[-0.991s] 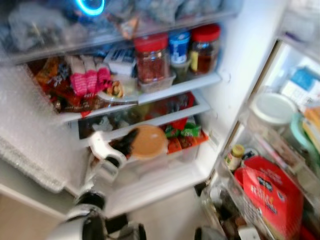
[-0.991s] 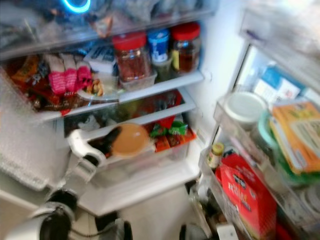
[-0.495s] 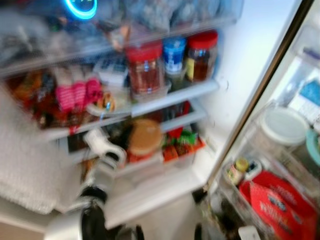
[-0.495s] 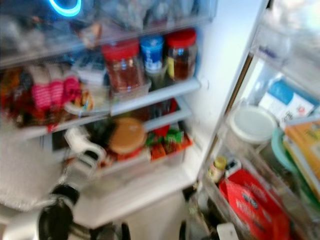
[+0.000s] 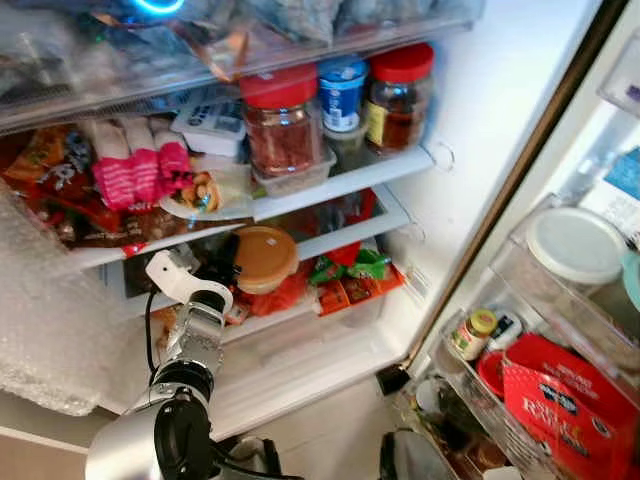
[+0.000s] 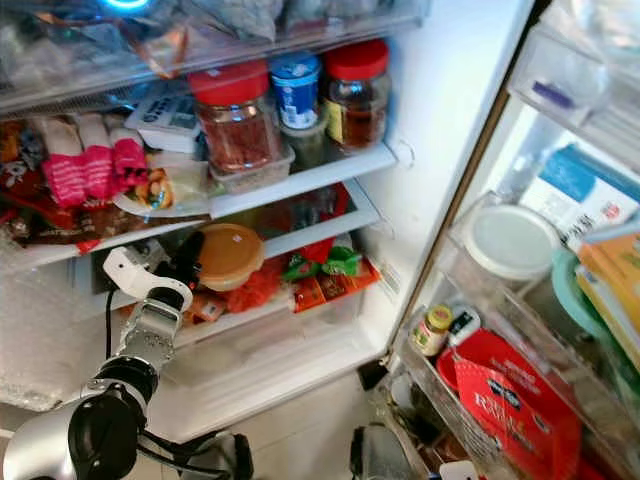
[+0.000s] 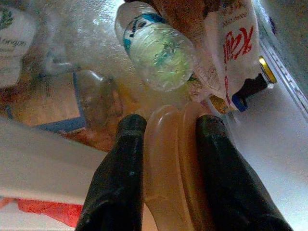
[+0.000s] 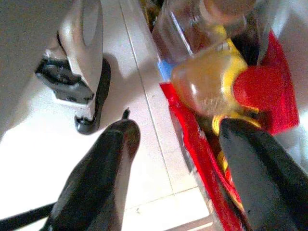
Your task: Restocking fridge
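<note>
Your left gripper (image 5: 232,268) is clamped on the tan tub (image 5: 265,258), one black finger (image 7: 118,178) on each side of its lid edge, and it has carried the tub deeper since a second ago: the tub now sits under the middle shelf (image 5: 330,187), at the drawer (image 5: 300,305), beside the red and green packets (image 5: 345,275). The head camera has also steadied, so the fridge reads sharp now.

The left wrist view gives you what the eyes cannot: a water bottle (image 7: 156,48) lying on its side just beyond the tub, and a white and red bag (image 7: 233,45) next to it.

Your right gripper (image 8: 180,168) hangs low with its fingers spread apart, over pale floor (image 8: 57,159), near a red bag (image 8: 269,86) and a yellow pack in the door.

Around you: red-lidded jars (image 5: 282,125) and a blue-lidded pot (image 5: 343,92) on the middle shelf, pink packs (image 5: 140,175) to their left, a white-lidded tub (image 5: 575,245) and a red bag (image 5: 560,395) in the door bins.
</note>
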You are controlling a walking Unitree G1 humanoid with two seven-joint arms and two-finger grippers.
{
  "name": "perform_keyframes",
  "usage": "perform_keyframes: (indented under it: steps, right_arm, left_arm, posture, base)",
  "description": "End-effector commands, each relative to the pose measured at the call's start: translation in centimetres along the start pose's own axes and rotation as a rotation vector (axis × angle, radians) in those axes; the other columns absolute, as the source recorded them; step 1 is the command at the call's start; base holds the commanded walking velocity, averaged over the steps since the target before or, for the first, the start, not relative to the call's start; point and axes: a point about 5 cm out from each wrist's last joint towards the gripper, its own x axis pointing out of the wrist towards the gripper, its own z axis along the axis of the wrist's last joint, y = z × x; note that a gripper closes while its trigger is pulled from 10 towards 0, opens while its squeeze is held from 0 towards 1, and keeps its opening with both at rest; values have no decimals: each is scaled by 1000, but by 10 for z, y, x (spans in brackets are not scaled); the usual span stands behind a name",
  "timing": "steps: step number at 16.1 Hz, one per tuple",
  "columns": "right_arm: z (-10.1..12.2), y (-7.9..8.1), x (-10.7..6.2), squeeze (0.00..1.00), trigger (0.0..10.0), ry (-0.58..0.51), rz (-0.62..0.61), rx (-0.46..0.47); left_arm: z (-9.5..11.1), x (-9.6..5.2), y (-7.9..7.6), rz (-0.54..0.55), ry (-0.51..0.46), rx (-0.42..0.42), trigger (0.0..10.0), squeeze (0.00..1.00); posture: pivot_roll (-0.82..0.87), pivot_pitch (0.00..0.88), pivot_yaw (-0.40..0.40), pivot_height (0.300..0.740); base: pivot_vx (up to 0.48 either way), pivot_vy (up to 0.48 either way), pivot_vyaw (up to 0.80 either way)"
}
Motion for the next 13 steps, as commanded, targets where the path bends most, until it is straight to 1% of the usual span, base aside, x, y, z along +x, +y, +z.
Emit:
perform_keyframes:
  steps: [1, 2, 4, 6, 8, 9, 11, 13]
  right_arm:
    - [-10, -6, -3, 0, 10000, 22, -3, -22]
    - [-11, -7, -4, 0, 10000, 20, -1, -37]
    - [-14, -9, -5, 0, 10000, 21, 6, -65]
    - [-17, -12, -6, 0, 10000, 24, 19, -113]
    - [-21, -16, -8, 0, 10000, 25, 16, -124]
    - [-22, -17, -9, 0, 10000, 27, 18, -130]
    - [-23, -19, -10, 0, 10000, 31, 23, -143]
    - [-23, -20, -10, 0, 10000, 30, 30, -158]
  left_arm:
    - [3, -1, 6, 74, -34, -28, 10000, 0]
    - [5, -1, 7, 90, -49, -11, 10000, 0]
    - [8, -1, 9, 126, -78, -3, 10000, 0]
    - [19, 0, 12, 167, -140, 6, 10000, 0]
    - [33, -1, 17, 229, -207, 29, 10000, 0]
    - [37, 0, 17, 228, -218, 40, 10000, 0]
    - [50, 1, 18, 241, -266, 33, 10000, 0]
    - [57, 0, 23, 268, -293, 19, 10000, 0]
  posture:
    - [-183, 199, -21, 643]
    - [-194, 203, -34, 643]
    - [-216, 209, -62, 643]
    - [-236, 217, -82, 643]
    - [-258, 229, -102, 643]
    - [-258, 229, -102, 643]
    - [-264, 236, -116, 643]
    - [-260, 238, -119, 643]
  base:
    - [0, 0, 0]
    - [0, 0, 0]
    - [0, 0, 0]
    - [0, 0, 0]
    - [0, 0, 0]
    - [0, 0, 0]
    - [0, 0, 0]
    - [0, 0, 0]
